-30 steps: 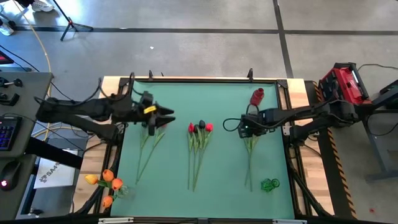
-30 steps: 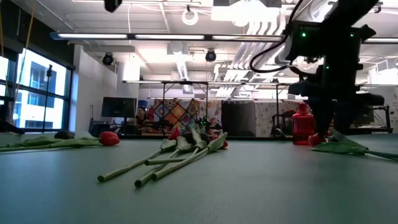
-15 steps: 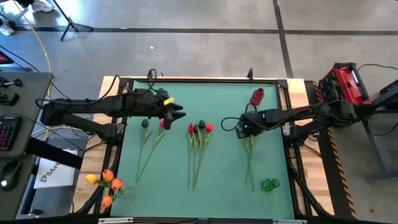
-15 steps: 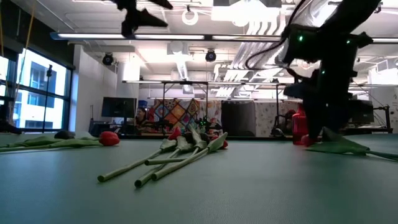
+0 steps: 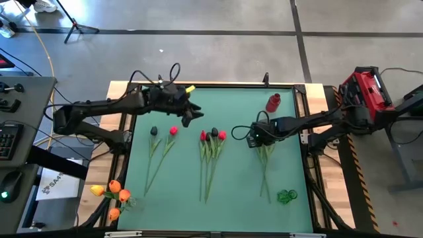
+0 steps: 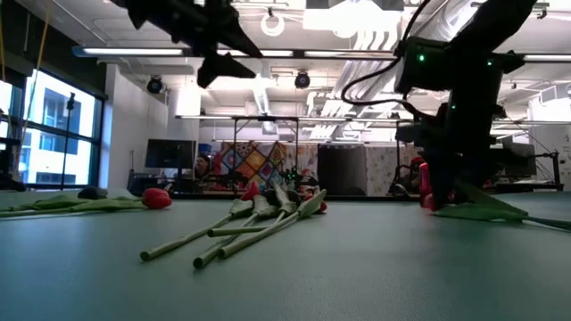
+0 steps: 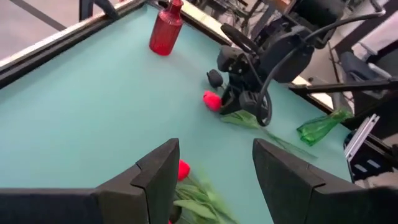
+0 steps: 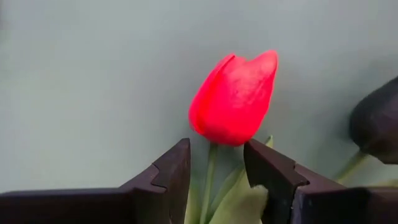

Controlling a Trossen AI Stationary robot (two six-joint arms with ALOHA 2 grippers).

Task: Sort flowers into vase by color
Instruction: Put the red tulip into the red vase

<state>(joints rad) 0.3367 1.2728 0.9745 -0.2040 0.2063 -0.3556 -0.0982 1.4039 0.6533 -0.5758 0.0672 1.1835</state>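
While nothing is being carried yet, most of the sorting is left to do.
Table: green mat (image 5: 231,178) with flowers lying in three loose groups plus one vase already filled.
Left arm: raised over the far left part of the mat; left gripper (image 5: 193,118) hangs in the air, fingers parted and empty.
Right arm: reaching in low from the right side; right gripper (image 8: 214,171) has its fingers set either side of a stem just under a red tulip (image 8: 235,96), not clearly pinching it yet.
Done so far: orange tulips (image 5: 112,193) stand in a clear vase at the near left corner.
Left to sort: middle bunch (image 5: 211,137) of red and dark heads, left pair (image 5: 163,132), and the right group by the gripper.
Vases waiting: red vase (image 5: 272,102) upright at the far right; green vase (image 5: 286,196) lying on its side near the front.
Dark tulip: one (image 8: 376,121) lies just beside the red one.
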